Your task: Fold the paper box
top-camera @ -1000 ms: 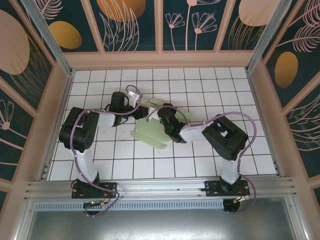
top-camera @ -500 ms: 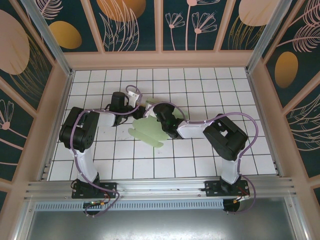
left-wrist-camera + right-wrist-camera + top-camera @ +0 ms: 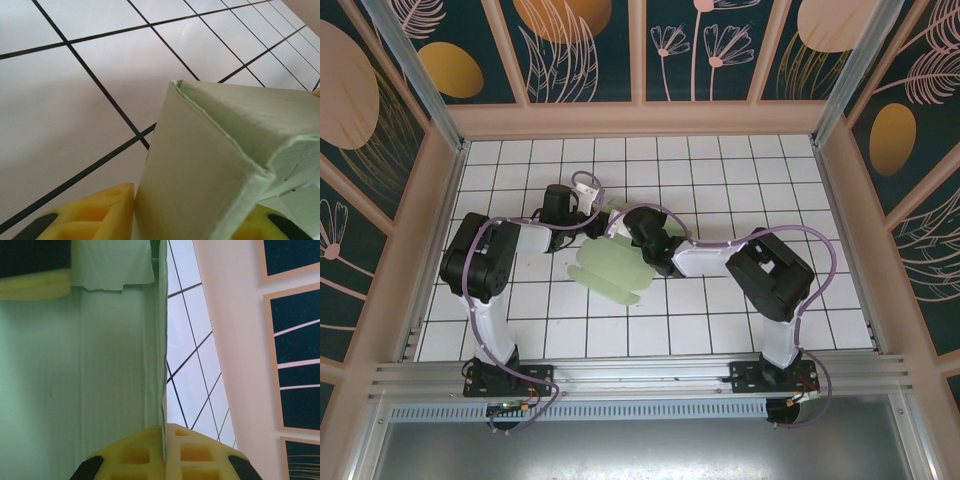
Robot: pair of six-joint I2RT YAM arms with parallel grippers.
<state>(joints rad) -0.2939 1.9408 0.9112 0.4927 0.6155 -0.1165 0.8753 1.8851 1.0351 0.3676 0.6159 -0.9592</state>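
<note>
I see the paper box (image 3: 608, 270) lying on the white tiled worktop (image 3: 740, 180), about the middle, between my two arms, with both claws at its far edge. Its rounded flaps spread flat toward the near side. My right claw (image 3: 164, 432) is closed tight on an edge of the pale green card. The sheet runs straight down into the seam between the two yellow pads, and a panel stands to the left of it. My left claw (image 3: 192, 207) has a folded corner of the box between its yellow fingers (image 3: 100, 212). The card fills the gap, but I cannot tell whether the pads are pressing it or standing just off it.
</note>
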